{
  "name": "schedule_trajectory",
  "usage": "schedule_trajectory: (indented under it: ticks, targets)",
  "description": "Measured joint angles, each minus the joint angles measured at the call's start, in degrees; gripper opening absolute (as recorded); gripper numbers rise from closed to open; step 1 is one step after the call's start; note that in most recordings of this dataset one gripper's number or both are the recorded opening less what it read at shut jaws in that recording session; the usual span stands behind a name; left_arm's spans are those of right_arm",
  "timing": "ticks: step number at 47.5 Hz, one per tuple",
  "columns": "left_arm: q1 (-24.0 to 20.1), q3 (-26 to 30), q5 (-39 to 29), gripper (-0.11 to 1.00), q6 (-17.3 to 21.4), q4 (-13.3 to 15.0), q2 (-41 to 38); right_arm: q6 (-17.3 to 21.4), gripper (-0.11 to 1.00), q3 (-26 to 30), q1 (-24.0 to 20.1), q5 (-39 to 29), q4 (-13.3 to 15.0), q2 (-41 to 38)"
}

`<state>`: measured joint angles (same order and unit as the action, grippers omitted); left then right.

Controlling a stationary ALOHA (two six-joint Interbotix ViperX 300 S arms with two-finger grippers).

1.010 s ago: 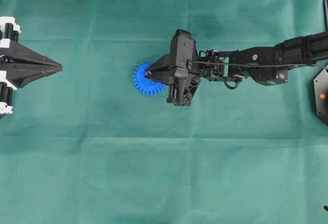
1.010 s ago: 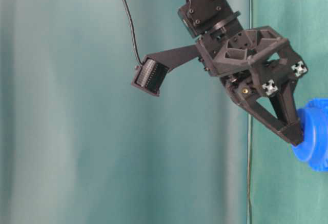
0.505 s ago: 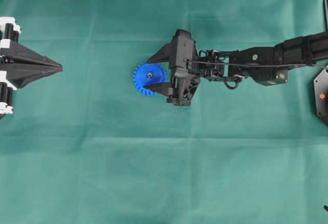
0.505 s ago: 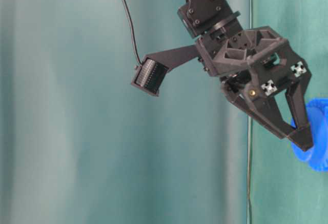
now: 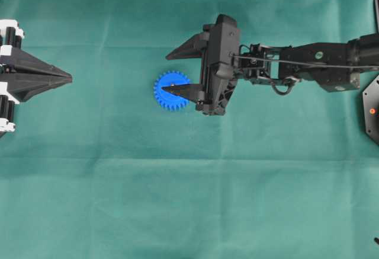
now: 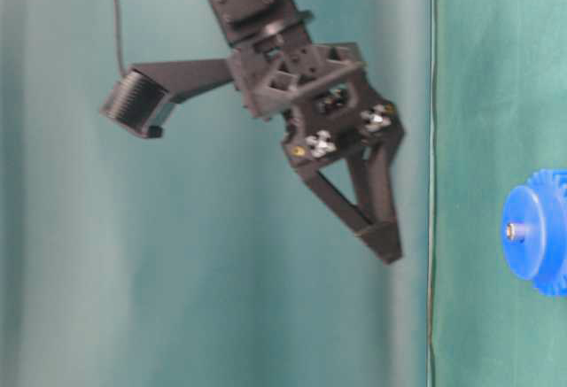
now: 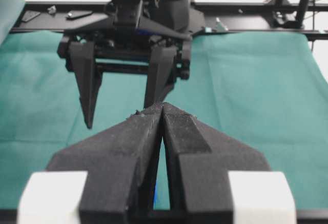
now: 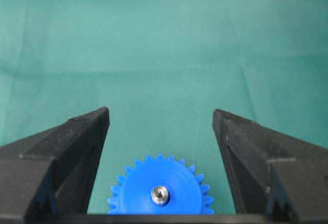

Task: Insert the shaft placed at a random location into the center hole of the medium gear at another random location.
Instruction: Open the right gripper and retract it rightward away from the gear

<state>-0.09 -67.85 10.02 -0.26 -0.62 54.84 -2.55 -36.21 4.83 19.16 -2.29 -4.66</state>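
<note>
The blue medium gear (image 5: 171, 102) lies flat on the green cloth. The shaft (image 8: 160, 194) stands in its hub as a shiny stub and fills the center hole, which is hidden; it also shows in the table-level view (image 6: 511, 230). My right gripper (image 5: 166, 73) is open and empty, raised off the gear (image 6: 537, 232), with one finger (image 5: 180, 89) over it in the overhead view. In the right wrist view the gear (image 8: 174, 180) sits low between the spread fingers (image 8: 87, 131). My left gripper (image 5: 68, 79) is shut and empty at the far left, apart from the gear.
Green cloth (image 5: 189, 200) covers the table. The right arm (image 5: 308, 63) reaches in from the right edge. A black base plate (image 5: 372, 109) sits at the far right. In the left wrist view the right gripper (image 7: 123, 119) hangs just beyond my shut left fingers (image 7: 128, 142).
My right gripper was shut over the gear's hub, then opened and left the shaft standing in the hub. It has since lifted off the gear.
</note>
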Motion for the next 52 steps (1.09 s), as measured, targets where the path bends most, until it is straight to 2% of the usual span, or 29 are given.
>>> schedule_trajectory:
  ticks: [10, 52]
  targets:
    - [-0.09, 0.0, 0.0, 0.0, 0.0, 0.09, -0.09, 0.0, 0.84, -1.32, 0.0, -0.09, 0.0, 0.79]
    - [-0.09, 0.09, 0.0, 0.0, 0.0, 0.0, 0.18, 0.09, 0.84, -22.68, 0.0, 1.58, -0.53, 22.5]
